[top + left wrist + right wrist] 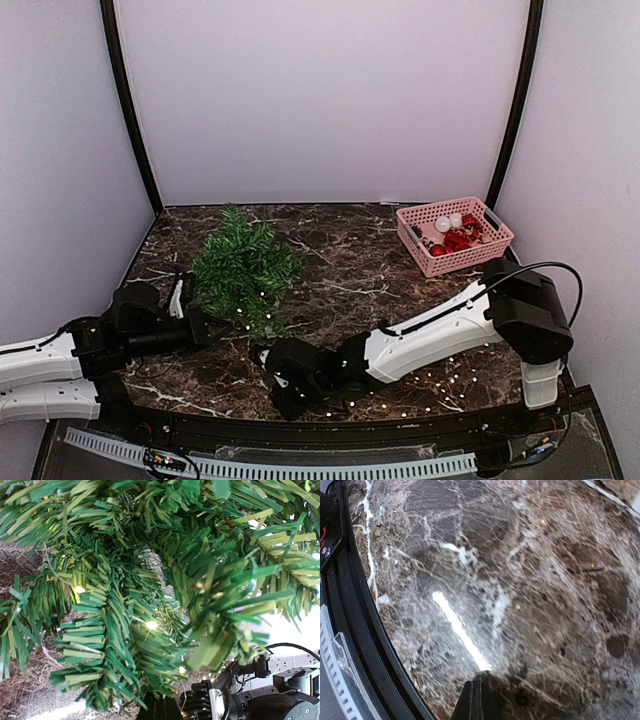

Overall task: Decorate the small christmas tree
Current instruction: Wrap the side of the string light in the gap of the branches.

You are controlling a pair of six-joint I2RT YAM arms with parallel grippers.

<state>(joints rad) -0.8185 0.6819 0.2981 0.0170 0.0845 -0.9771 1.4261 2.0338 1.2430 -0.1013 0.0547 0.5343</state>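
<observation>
The small christmas tree stands leaning on the left half of the dark marble table. Its green needle branches fill the left wrist view, with tiny lit lights among them. My left gripper is at the tree's near lower edge. Its dark fingers are shut just under the branches, and the needles hide whether anything is pinched. My right gripper is down at the table top just right of the tree's base. Its fingers are shut with nothing between them.
A pink plastic basket with red and white ornaments sits at the back right corner. Small lights lie scattered on the table under the right arm. The black front rail runs close beside the right gripper.
</observation>
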